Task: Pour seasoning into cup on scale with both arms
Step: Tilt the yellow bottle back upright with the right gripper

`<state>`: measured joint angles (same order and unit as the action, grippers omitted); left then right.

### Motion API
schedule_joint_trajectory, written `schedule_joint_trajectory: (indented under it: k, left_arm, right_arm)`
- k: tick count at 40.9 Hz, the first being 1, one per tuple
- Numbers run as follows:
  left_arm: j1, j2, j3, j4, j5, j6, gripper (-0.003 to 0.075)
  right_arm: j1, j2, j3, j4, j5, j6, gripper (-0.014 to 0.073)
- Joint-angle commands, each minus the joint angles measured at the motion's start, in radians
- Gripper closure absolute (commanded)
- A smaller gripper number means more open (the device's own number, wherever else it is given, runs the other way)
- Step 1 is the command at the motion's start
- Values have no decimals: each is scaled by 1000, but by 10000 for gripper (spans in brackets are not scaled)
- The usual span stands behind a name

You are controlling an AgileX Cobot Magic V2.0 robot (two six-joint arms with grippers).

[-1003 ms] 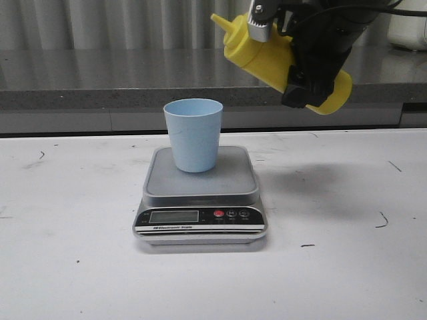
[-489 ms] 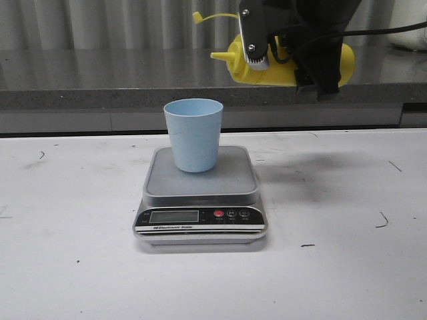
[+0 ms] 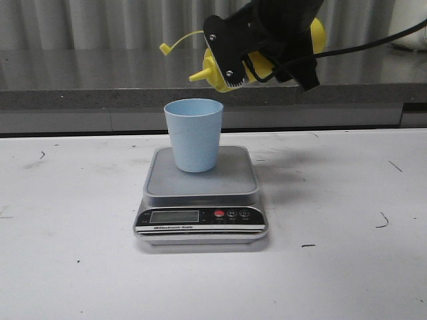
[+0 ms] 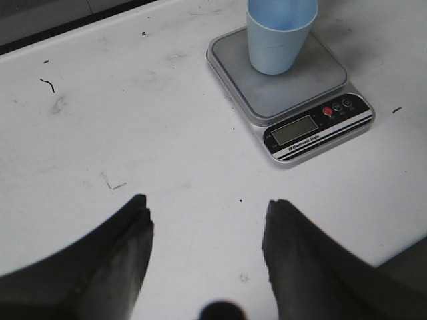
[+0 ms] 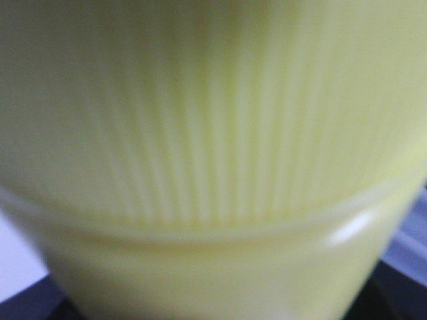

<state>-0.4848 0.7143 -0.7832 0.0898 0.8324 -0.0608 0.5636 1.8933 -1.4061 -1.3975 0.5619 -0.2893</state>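
One white table (image 3: 80, 267) carries everything here, scuffed with a few dark marks. Two black arms are at work. The right gripper (image 3: 257, 47) is up above the table's far side, clamped around the one yellow seasoning bottle (image 3: 217, 73), which is tipped over past level so its pointed nozzle (image 3: 195, 77) slants down toward the left, just above and beside the far rim of the cup — not touching it. The bottle's small cap (image 3: 164, 48) hangs out on its thin tether, up and to the left of the nozzle. In the right wrist view the ribbed yellow bottle wall fills the picture, blurred by closeness.

The left gripper (image 4: 207, 260) shows only in its own wrist view: its two fingers (image 4: 127, 247) stand wide apart over bare table, holding nothing, well short of the scale.

One scale (image 3: 200, 193) sits mid-table — grey platform, black front panel, one display (image 3: 174, 216), one red button (image 3: 219, 214). One pale blue cup (image 3: 193, 135) stands upright on the platform, toward its far edge.
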Motion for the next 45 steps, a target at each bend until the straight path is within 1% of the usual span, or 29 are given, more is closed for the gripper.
schedule_joint_trajectory:
  k: [1, 11, 14, 17, 24, 29, 33, 37, 40, 45]
  left_arm:
    - [-3, -3, -27, -3, -75, -4, 356]
    - [-3, -3, -27, -3, -75, -4, 356]
    - [-3, -3, -27, -3, -75, -4, 356]
    - [-3, -3, -27, -3, -75, -4, 356]
    - [-3, -3, -27, -3, -75, -4, 356]
    - [-3, -3, -27, -3, -75, -4, 356]
    - [-3, -3, -27, -3, -75, -4, 356]
    - [-3, -3, -27, -3, -75, -4, 356]
    - [-3, -3, -27, -3, -75, -4, 356]
    - [-3, -3, -27, -3, -75, -4, 356]
  right_arm:
    - [-1, -59, -42, -88, 41, 8, 295]
    - [-1, -59, -42, -86, 41, 10, 295]
    - [-1, -59, -42, -80, 41, 49, 295]
    - [-1, -59, -42, -68, 41, 137, 295]
    - [-1, -61, -42, -55, 49, 427, 295]
    - [-5, -66, -41, -25, 76, 529, 295]
    - [-16, -79, -41, 42, 80, 569, 295]
    - [-45, -106, -41, 136, 62, 573, 297]
    - [-79, -133, -41, 228, 34, 575, 297]
    - [-152, -185, -29, 423, -32, 576, 297]
